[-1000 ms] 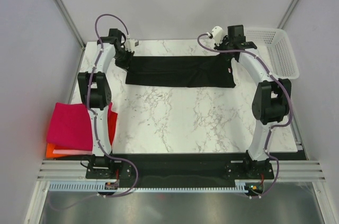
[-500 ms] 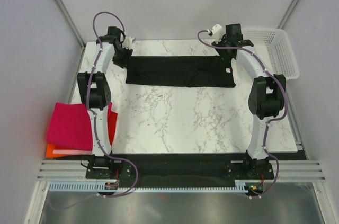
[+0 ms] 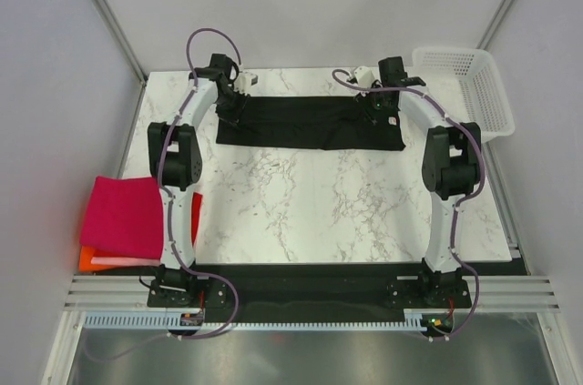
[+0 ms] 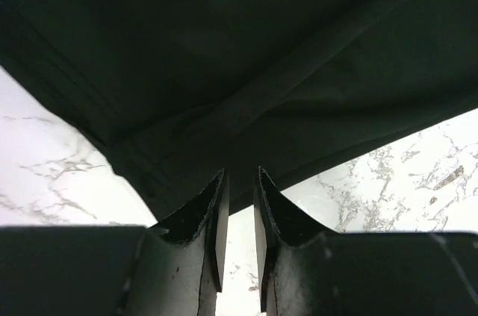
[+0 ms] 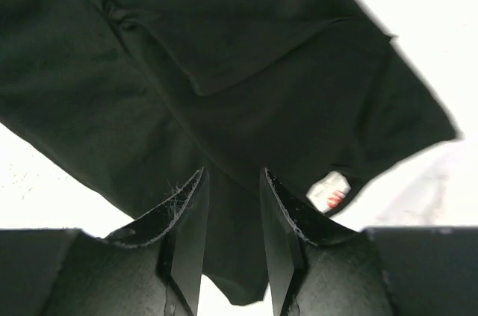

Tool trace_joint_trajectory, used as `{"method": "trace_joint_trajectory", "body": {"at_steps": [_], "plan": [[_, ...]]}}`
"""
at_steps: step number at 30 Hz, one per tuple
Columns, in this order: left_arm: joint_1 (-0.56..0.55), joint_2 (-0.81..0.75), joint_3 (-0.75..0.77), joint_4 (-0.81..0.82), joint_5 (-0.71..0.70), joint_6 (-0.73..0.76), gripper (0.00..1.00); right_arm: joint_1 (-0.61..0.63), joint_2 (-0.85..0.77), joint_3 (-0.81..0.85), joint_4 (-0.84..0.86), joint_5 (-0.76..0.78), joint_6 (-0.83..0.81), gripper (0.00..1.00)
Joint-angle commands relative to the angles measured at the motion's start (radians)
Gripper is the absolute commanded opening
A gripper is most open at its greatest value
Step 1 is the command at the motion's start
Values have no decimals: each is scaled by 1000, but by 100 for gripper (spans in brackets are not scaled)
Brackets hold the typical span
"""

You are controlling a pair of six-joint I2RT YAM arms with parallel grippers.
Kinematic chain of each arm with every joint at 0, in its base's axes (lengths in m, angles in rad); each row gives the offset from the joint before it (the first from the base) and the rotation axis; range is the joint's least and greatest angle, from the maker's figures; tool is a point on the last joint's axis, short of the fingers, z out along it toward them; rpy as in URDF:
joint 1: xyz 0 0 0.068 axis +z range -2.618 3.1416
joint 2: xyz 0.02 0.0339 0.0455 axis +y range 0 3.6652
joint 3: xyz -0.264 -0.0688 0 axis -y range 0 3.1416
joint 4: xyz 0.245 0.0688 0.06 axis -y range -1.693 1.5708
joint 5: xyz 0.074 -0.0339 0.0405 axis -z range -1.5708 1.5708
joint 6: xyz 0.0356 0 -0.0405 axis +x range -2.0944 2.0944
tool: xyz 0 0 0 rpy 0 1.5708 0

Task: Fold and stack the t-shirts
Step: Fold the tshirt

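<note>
One black t-shirt [image 3: 310, 122] spread on the desk [image 3: 337, 203]; three folded t-shirts [image 3: 123, 215] (pink, red, orange) stacked well left of it. Its one tag [image 5: 328, 190] — unreadable. Left tool [image 4: 239, 178], right tool [image 5: 233, 175]: jaws apart over it, gripping nothing.

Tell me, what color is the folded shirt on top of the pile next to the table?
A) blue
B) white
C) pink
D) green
C: the top folded shirt in the pile is magenta-pink, and a red shirt and an orange shirt peek out from under it.
</note>
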Motion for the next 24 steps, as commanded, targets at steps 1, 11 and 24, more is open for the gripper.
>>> {"method": "trace_joint_trajectory", "body": {"at_steps": [1, 11, 24], "plan": [[19, 32, -16, -6, 15, 37, 26, 8, 52, 56, -32, -49, 6, 41], [21, 80, -69, -3, -42, 29, 26, 35, 167, 182, -29, -67, 16, 40], [22, -98, -26, 23, -106, 51, 29, 151, 230, 519, 125, 193, 60, 40]]}}
